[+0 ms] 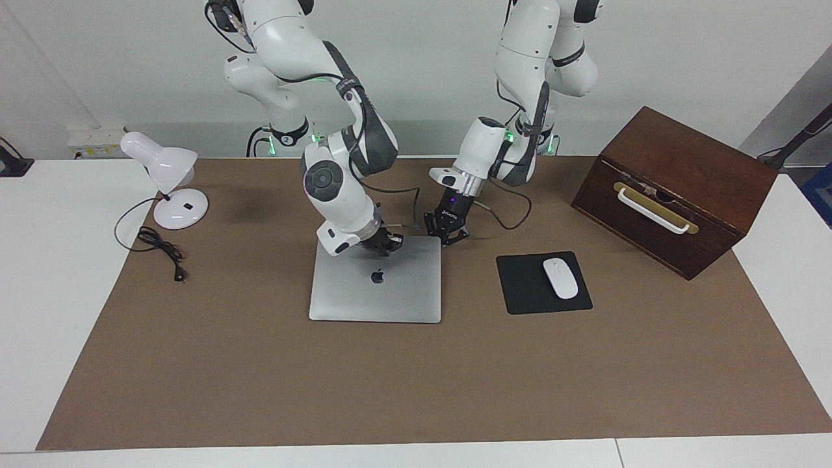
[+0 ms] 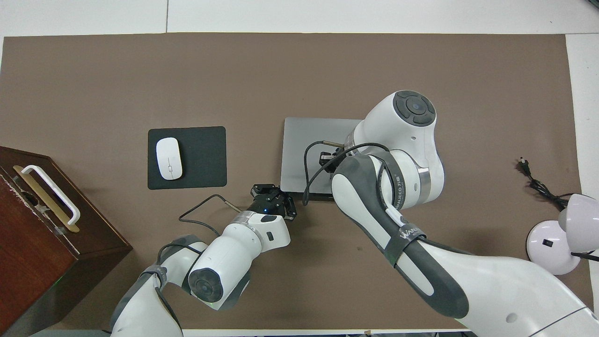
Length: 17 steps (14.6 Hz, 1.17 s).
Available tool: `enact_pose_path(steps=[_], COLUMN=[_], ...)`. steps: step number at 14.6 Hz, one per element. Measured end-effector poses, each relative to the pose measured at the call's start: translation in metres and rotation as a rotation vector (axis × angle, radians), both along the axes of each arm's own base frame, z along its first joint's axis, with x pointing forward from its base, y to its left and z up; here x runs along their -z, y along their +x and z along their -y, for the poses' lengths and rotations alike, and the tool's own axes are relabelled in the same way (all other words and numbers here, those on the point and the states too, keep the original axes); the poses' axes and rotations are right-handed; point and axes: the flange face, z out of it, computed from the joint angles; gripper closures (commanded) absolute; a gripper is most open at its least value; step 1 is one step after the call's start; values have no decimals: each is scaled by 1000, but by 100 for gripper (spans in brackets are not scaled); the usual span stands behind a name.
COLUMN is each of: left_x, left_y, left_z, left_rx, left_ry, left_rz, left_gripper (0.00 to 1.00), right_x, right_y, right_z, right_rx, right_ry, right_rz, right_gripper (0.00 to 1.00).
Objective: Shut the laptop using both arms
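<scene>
The silver-grey laptop [image 1: 377, 299] [image 2: 304, 140] lies flat on the brown mat with its lid down and the dark apple logo facing up. My right gripper [image 1: 388, 245] [image 2: 326, 157] is shut and sits low over the lid, close to the edge nearest the robots; whether it touches the lid I cannot tell. My left gripper [image 1: 447, 235] [image 2: 271, 191] is shut and held low beside the laptop's corner that is nearest the robots, toward the left arm's end. Neither gripper holds anything. The right arm's forearm hides part of the lid in the overhead view.
A black mouse pad [image 1: 523, 292] with a white mouse [image 1: 560, 278] lies beside the laptop toward the left arm's end. A dark wooden box [image 1: 676, 188] with a white handle stands at that end. A white desk lamp [image 1: 170, 175] and its cable are at the right arm's end.
</scene>
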Motion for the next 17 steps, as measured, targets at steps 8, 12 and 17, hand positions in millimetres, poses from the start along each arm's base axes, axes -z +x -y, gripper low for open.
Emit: enact_pose_path(steps=[8, 12, 17], left_x=[0, 0, 0], left_y=[0, 0, 0], left_z=[0, 0, 0], left_rx=[0, 0, 0], left_ry=[0, 0, 0], left_rz=[0, 0, 0], left_gripper=[100, 100, 100], right_x=[0, 3, 3], right_y=[-2, -5, -7], right_z=[1, -2, -6], right_rx=[1, -3, -10], right_ry=[-1, -2, -2], right_rz=[1, 2, 5], right_gripper=[100, 100, 100])
